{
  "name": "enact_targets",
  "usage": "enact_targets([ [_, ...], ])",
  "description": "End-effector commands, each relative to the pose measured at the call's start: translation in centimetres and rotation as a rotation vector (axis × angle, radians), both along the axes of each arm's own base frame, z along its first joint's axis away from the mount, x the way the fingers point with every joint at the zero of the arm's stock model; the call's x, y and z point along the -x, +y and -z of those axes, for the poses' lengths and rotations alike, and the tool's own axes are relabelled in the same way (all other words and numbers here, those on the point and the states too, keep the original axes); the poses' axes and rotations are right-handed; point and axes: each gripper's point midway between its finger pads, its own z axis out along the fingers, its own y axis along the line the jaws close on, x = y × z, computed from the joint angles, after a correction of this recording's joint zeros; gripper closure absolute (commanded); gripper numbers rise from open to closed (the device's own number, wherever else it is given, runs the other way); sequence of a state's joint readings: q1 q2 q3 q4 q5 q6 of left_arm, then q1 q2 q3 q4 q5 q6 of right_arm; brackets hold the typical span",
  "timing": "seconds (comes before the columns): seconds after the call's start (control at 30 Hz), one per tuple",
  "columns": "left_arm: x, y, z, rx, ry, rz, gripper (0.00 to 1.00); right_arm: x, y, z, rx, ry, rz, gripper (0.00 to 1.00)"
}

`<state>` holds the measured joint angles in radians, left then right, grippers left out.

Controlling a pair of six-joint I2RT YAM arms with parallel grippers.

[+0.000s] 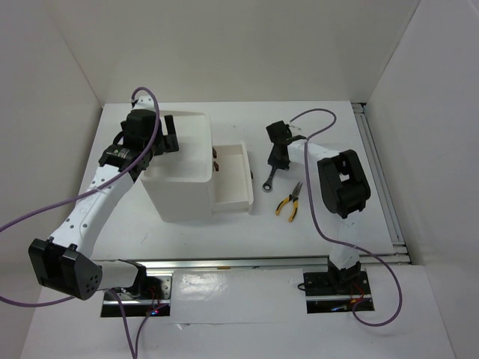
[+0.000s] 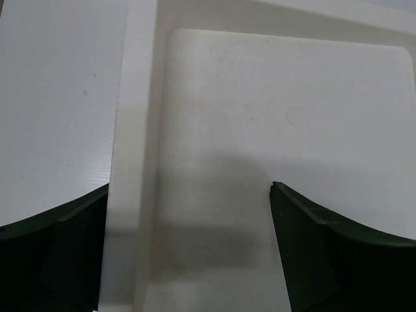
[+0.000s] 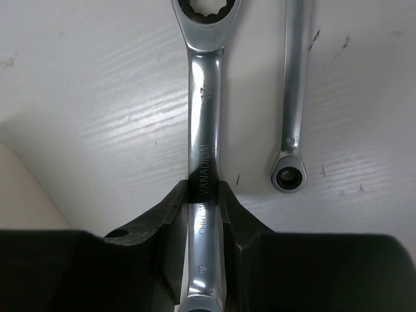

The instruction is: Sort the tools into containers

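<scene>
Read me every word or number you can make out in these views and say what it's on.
"17": on the large wrench, near its ring end.
"CHROME VANADIUM": along that wrench's shaft.
"19": lower on the same shaft, faint.
"8": on the small wrench, just above its ring end.
Top and left wrist views: nothing readable.

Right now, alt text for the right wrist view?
The right gripper is shut on the shank of a silver ratchet wrench, ring end pointing away. A thinner second wrench lies apart to its right on the white table.
</scene>
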<state>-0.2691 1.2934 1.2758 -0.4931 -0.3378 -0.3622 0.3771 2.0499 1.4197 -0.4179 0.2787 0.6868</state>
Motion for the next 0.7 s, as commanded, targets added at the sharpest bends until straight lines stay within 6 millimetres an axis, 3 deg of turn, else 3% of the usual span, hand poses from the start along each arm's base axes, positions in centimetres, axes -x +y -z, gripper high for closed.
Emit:
enact_targets([
  [0.0,3.0,-4.0,4.4,0.061,0.190,0.180,0.00,1.0,1.4,-0.9,-0.046,-0.028,-0.099,1.00],
  [0.4,2.9,-4.0,4.8,0.059,0.199,0.180,0.00,-1.3,2.0,-4.0,-0.071,-0.155,-0.187,1.00],
  [0.67,2.9,-4.0,4.8,0.059,0.199,0.180,0.00,-1.2,2.3,-5.2,-0.110,-0.203,-0.226,1.00],
])
